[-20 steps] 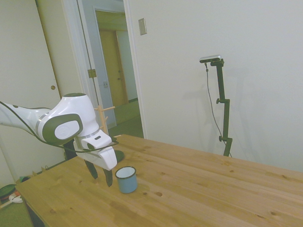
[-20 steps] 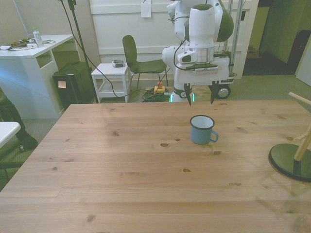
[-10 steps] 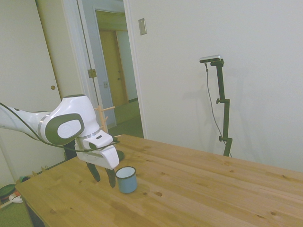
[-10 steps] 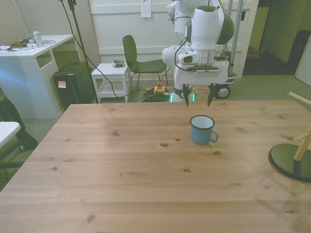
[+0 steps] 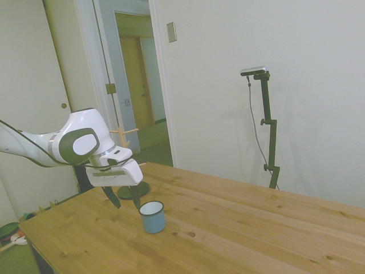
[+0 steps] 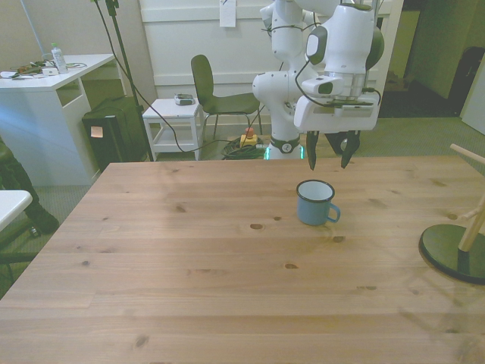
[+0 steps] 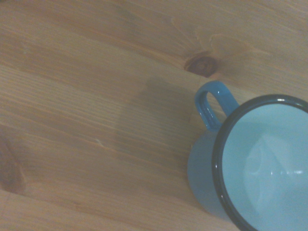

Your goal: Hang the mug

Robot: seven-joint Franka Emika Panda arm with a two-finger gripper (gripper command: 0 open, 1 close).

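Observation:
The light-blue mug [image 6: 314, 203] with a dark rim stands upright on the wooden table [image 6: 189, 265], its handle [image 6: 334, 214] toward the front view's right. In the side view the mug [image 5: 152, 217] sits near the table's left end. My gripper [image 6: 328, 161] hangs open just behind and above the mug, slightly to the front view's right, holding nothing. From the side, the gripper [image 5: 124, 201] is left of the mug and clear of it. The wrist view shows the mug [image 7: 260, 163] from above, with its pale inside and its handle [image 7: 211, 106].
A wooden peg stand [image 6: 474, 220] on a dark round base [image 6: 451, 254] stands at the table's edge on the front view's right. In the side view its base [image 5: 137, 187] lies behind the gripper. A chair [image 6: 216, 95], a small white cart and a desk stand beyond the table.
The gripper has risen a little and shifted toward the front view's right, from behind the mug's left side to behind its right side. The mug has not moved.

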